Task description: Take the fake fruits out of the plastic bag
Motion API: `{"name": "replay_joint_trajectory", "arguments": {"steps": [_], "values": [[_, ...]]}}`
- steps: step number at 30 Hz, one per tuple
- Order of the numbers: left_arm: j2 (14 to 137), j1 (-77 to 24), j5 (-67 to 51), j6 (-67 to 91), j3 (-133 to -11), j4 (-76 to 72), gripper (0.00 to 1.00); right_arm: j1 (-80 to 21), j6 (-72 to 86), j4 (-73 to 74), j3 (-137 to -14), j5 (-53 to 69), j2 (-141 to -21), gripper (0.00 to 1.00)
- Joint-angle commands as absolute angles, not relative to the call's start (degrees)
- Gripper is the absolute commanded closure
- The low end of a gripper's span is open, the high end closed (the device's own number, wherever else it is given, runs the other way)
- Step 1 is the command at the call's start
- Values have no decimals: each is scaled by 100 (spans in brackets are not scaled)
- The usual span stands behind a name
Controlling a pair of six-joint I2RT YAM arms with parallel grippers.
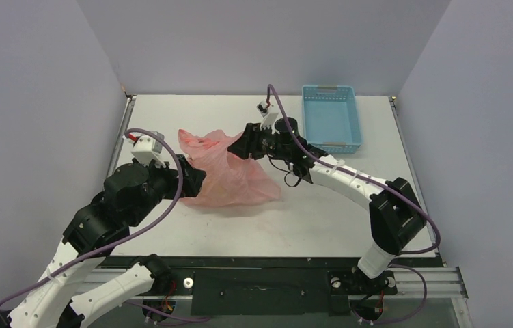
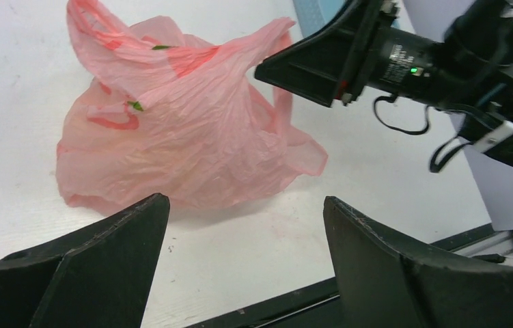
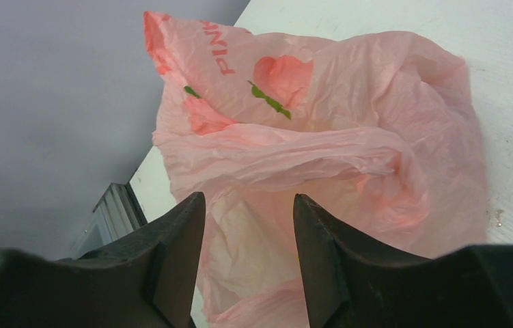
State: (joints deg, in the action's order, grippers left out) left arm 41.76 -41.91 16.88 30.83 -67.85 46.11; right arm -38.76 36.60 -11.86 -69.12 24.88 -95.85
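The pink plastic bag (image 1: 229, 178) lies crumpled on the white table between the two arms. It shows in the upper left of the left wrist view (image 2: 185, 130) and fills much of the right wrist view (image 3: 322, 137). No fake fruits show; a pale yellowish tint shows through the plastic in the right wrist view. My left gripper (image 1: 195, 179) is open and empty at the bag's left side, its fingers wide apart in its own view (image 2: 246, 201). My right gripper (image 1: 241, 147) is open at the bag's raised upper right edge, with folds of bag between and beyond its fingers (image 3: 248, 198). It also shows in the left wrist view (image 2: 274, 68).
A light-blue slotted basket (image 1: 332, 90) stands at the back right of the table, with no contents showing. The table's metal edge rail (image 1: 125, 130) runs along the left side, and a black front rail (image 2: 287, 301) lies near the arm bases.
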Motion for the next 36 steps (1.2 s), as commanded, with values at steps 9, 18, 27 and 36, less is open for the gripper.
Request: {"name": "replay_joint_trajectory", "arguments": {"steps": [9, 18, 27, 36], "values": [[4393, -4212, 1993, 3087, -6755, 4708, 18, -3574, 3090, -1153, -6101, 1877, -8351, 31], [4317, -4211, 1794, 3085, -6809, 4674, 15, -3363, 3520, -1243, -6768, 2204, -9213, 31], [4010, -4213, 2054, 3189, -6868, 4796, 15, -3764, 4130, -2066, -7112, 3316, -9311, 94], [3684, -4212, 3177, 4936, -6724, 5234, 15, -5809, 2401, -1123, -6340, 1993, -8215, 98]]}}
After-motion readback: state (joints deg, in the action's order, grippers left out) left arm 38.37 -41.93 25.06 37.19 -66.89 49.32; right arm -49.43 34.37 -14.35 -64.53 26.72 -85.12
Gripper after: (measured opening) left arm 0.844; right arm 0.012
